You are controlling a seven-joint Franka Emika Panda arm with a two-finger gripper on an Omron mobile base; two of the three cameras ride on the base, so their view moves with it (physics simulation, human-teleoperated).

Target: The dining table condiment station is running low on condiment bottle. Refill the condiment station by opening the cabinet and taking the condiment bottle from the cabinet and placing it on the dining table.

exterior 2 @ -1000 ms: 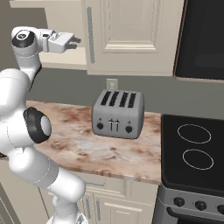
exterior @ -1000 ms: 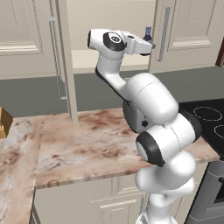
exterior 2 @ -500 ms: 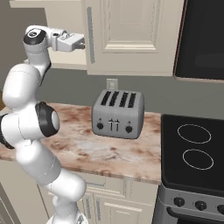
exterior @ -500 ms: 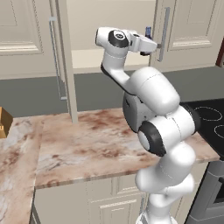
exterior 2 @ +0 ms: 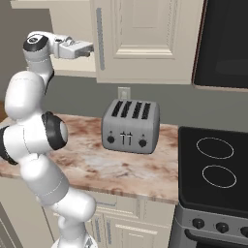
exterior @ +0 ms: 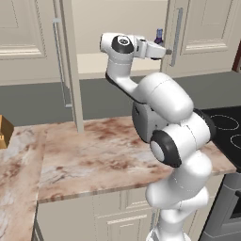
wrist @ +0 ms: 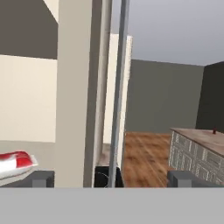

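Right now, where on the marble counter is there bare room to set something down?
The counter is bare from the open cabinet door to the arm's base. In the right base view, there is a free strip in front of the toaster, up to the stove. Around the toaster it is bare too.

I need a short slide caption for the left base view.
Open gripper raised beside the condiment bottle in the opened cabinet.

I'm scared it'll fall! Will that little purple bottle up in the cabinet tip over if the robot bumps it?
Probably, yes. The condiment bottle looks slim and stands upright on the cabinet shelf, so a sideways nudge could topple it. It seems small, so likely light. Its round body might then roll.
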